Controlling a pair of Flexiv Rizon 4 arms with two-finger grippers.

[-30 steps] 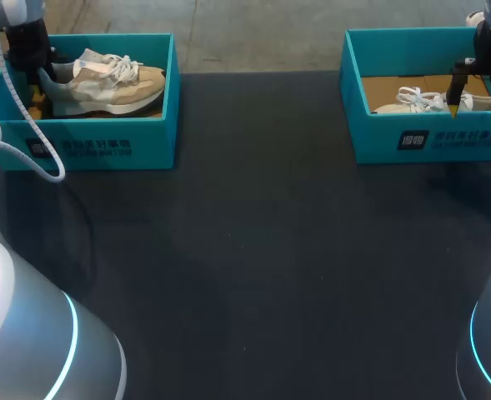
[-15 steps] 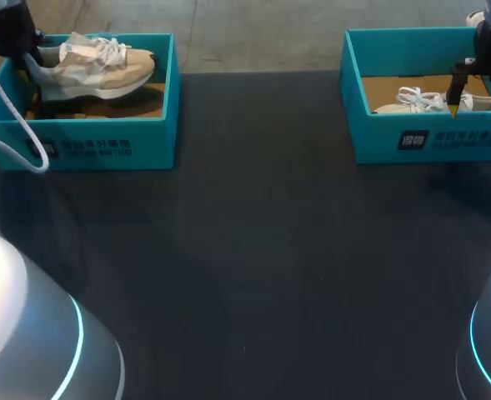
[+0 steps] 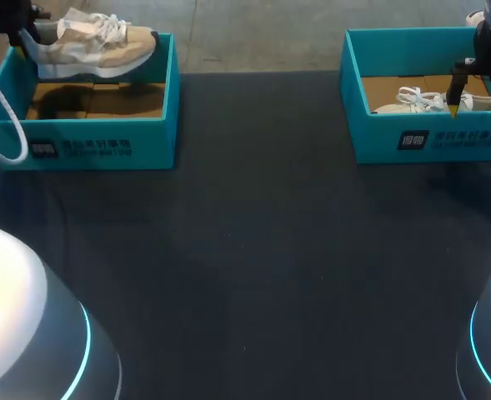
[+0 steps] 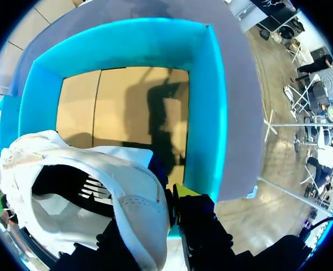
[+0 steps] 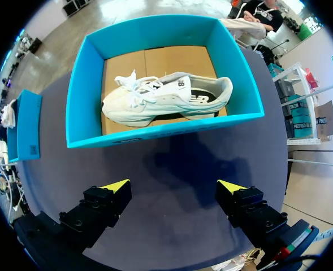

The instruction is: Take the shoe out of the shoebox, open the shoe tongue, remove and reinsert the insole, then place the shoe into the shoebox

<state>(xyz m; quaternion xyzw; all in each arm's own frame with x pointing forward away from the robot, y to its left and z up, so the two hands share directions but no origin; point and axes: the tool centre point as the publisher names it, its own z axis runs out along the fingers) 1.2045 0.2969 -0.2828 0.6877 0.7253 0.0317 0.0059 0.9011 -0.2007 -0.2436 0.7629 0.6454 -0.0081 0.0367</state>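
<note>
Left jaws gripping its heel, I am raising the shoe (image 3: 91, 46) clear of the shoebox (image 3: 87, 142); right jaws hanging open.

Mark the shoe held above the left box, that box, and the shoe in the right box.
held shoe (image 3: 103, 48): head view, tan side panel.
left box (image 3: 145, 142): head view, front wall.
shoe in right box (image 5: 166, 97): right wrist view, white side.

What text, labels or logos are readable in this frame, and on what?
Left box front: logo and two lines of white print, too small to read.
Right box front: same print, too small to read.
Right shoe side: dark mark, too blurred.
Left shoe, inside: dark print, unreadable.
</note>
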